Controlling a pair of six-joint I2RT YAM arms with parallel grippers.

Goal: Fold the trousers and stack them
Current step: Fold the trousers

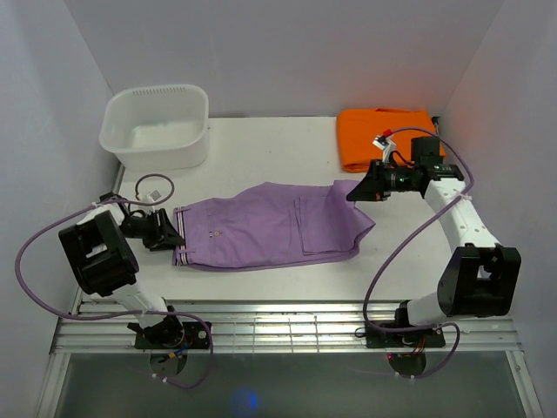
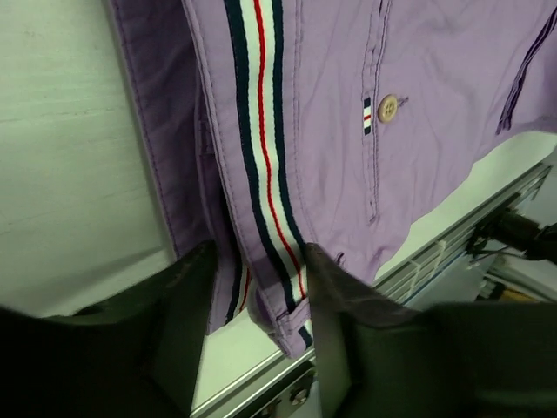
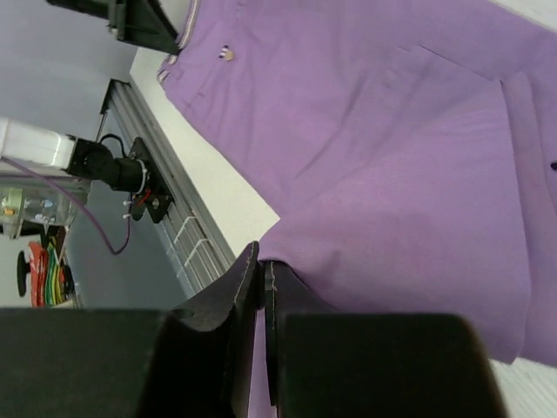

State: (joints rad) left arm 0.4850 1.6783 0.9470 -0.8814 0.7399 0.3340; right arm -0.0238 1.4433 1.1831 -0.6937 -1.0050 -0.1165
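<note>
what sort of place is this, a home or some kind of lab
Probably a robot lab bench: left arm and right arm bolted to a metal rail, loose cables, plain walls boxing in the table.

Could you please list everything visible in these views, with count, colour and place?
trousers: one pair, lilac with a striped waistband, lying folded across the middle of the table
folded cloth: one, orange, far right corner
tub: one, white, far left corner
rail: one, metal, along the near edge
arms: two, white and black, left and right, bases on the rail
left end effector: one, black, fingers either side of the waistband; grip unclear
right end effector: one, black, shut on the trousers' right end
</note>
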